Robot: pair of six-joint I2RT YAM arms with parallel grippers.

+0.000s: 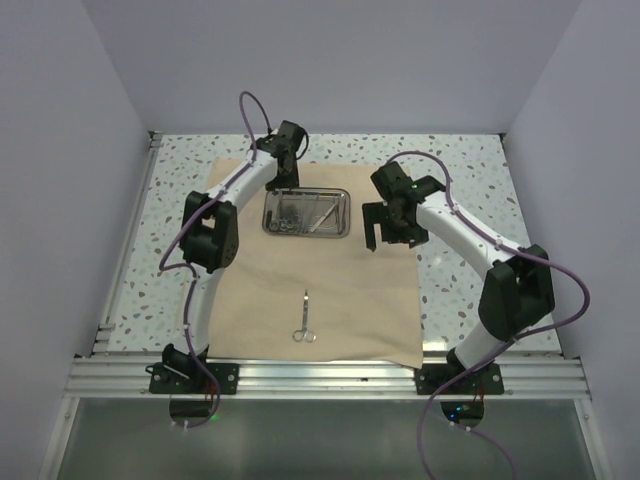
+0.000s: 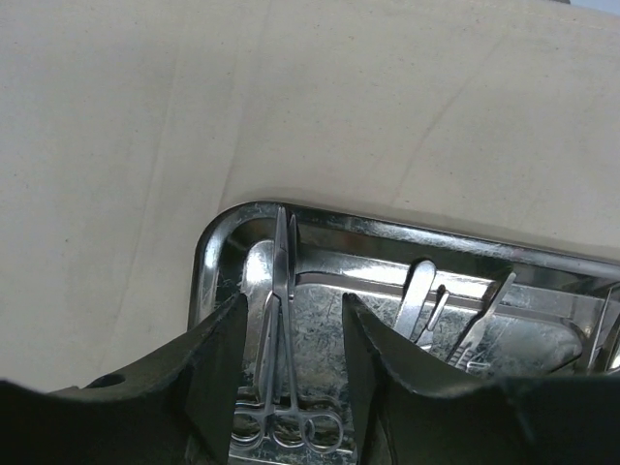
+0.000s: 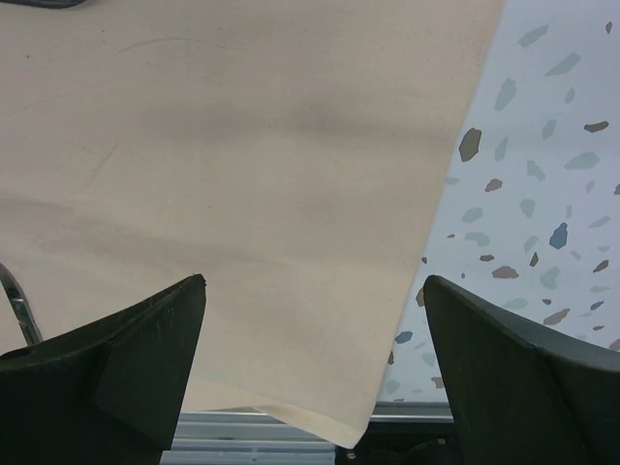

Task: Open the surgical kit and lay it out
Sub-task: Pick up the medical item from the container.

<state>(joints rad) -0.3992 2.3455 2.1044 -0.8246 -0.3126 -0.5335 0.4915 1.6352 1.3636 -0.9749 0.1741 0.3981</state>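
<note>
Black left fingers (image 2: 218, 378) stand moderately apart, holding nothing, and straddle the ring-handled forceps (image 2: 282, 387) at one end of the steel tray (image 2: 208, 262). Forceps lie flat on the tray floor, tip running up against the tray wall.

Right fingers (image 3: 145, 368) spread wide and are empty. They hover over the tan cloth (image 1: 300, 270) near its right border, with speckled tabletop (image 3: 542, 194) just beyond.

Cloth is spread flat across the middle of the tabletop. Tray sits on it toward the far edge. One pair of scissors (image 1: 304, 320) is already laid out near the near edge. More thin instruments (image 2: 426, 300) remain in the tray beside the forceps.

Risks, as judged:
- Thin metal flat on a slick floor. The fingers may close above it or skid off, and come up empty.
- Forceps tip against the wall could snag on the lift, tipping or dragging the tray.
- A loose tray on cloth may slide and wrinkle the wrap, disturbing the scissors.
- A pinch off the balance point would let the forceps swing or drop.
</note>
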